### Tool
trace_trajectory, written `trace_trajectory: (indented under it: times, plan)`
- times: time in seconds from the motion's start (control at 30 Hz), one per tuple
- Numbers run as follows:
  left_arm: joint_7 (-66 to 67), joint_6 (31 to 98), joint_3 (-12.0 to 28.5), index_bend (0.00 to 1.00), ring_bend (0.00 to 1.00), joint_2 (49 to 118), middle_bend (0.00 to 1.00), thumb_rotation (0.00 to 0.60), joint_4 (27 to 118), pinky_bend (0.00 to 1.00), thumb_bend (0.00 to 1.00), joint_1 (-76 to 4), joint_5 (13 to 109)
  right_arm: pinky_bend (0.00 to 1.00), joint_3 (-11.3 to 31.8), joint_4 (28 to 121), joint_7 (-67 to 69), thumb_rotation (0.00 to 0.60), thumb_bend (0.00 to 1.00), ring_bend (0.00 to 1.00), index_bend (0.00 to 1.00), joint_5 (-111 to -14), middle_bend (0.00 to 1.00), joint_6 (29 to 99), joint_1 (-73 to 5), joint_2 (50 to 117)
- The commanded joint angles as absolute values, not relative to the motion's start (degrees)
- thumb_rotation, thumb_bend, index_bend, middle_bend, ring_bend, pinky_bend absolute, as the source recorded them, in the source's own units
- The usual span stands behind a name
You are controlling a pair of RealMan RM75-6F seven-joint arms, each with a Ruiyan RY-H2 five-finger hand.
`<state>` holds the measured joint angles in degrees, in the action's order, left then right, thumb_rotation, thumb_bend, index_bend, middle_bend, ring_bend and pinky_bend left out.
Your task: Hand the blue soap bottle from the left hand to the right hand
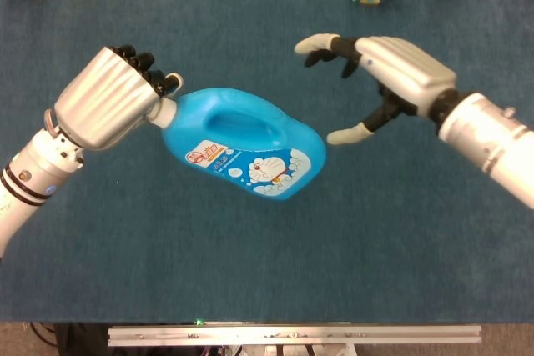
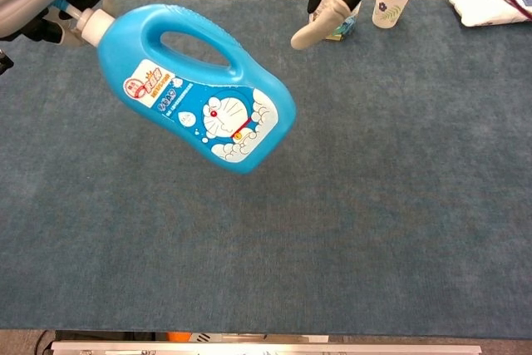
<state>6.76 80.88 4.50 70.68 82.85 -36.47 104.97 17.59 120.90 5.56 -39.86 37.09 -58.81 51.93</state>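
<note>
Soap bottle hangs tilted from the left robot hand, gripped at its neck; right robot hand released, fingers spread, just beside its base.

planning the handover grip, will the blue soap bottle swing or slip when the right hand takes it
Held only at its neck by the left hand, the blue soap bottle hangs tilted, so it may swing. Its glossy plastic looks slippery; the handle loop probably gives the open right hand surer purchase.

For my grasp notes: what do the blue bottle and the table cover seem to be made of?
Blue soap bottle: likely glossy moulded plastic; smooth shine, moulded handle, printed cartoon label. Table cover: looks like matte blue-grey felt or short carpet; fuzzy, no glare.
</note>
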Motion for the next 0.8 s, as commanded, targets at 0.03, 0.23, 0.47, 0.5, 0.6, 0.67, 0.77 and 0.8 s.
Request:
trace_trajectory:
  times: [0.03, 0.23, 0.47, 0.5, 0.6, 0.67, 0.77, 0.8]
  plan:
    - [6.95, 80.75, 4.6, 0.67, 0.71, 70.79, 0.88, 0.6, 83.04, 0.83, 0.45, -36.67, 105.09, 0.33, 16.59, 119.96, 2.59, 0.6, 0.01, 0.21, 0.18, -36.31, 0.27, 38.29, -62.26, 54.42]
    - [7.49, 80.59, 4.84, 0.67, 0.72, 71.08, 0.88, 0.6, 83.68, 0.83, 0.45, -36.91, 105.02, 0.33, 16.23, 119.36, -0.22, 0.6, 0.01, 0.21, 0.18, -32.18, 0.27, 41.01, -66.34, 58.05]
    - [7.9, 80.03, 5.34, 0.67, 0.72, 71.44, 0.88, 0.6, 84.25, 0.83, 0.45, -37.53, 104.81, 0.33, 16.1, 118.04, -2.67, 0.6, 0.01, 0.21, 0.19, -27.99, 0.27, 42.75, -70.19, 61.6]
    - [7.95, 79.91, 5.36, 0.67, 0.72, 71.46, 0.88, 0.6, 84.26, 0.83, 0.45, -37.6, 104.78, 0.33, 15.91, 117.86, -3.3, 0.6, 0.01, 0.21, 0.2, -27.23, 0.27, 42.75, -70.84, 61.75]
    - [8.05, 79.57, 5.34, 0.67, 0.71, 71.52, 0.88, 0.6, 84.19, 0.83, 0.45, -37.76, 104.7, 0.33, 15.46, 117.41, -5.24, 0.6, 0.01, 0.21, 0.26, -24.17, 0.27, 43.32, -73.06, 62.02]
    - [8.13, 79.52, 5.29, 0.67, 0.71, 71.59, 0.88, 0.6, 83.98, 0.83, 0.45, -37.8, 104.74, 0.33, 15.27, 117.33, -6.14, 0.6, 0.01, 0.21, 0.31, -22.29, 0.28, 43.58, -74.23, 62.03]
    - [8.21, 79.38, 5.24, 0.67, 0.72, 71.65, 0.88, 0.6, 83.62, 0.83, 0.45, -37.78, 104.55, 0.33, 14.97, 117.27, -6.87, 0.6, 0.01, 0.21, 0.31, -20.66, 0.28, 43.66, -75.11, 61.84]
    - [8.16, 79.36, 5.24, 0.67, 0.72, 71.66, 0.88, 0.6, 83.5, 0.83, 0.45, -37.77, 104.47, 0.33, 14.86, 117.25, -6.98, 0.6, 0.01, 0.21, 0.31, -20.37, 0.28, 43.67, -75.24, 61.83]
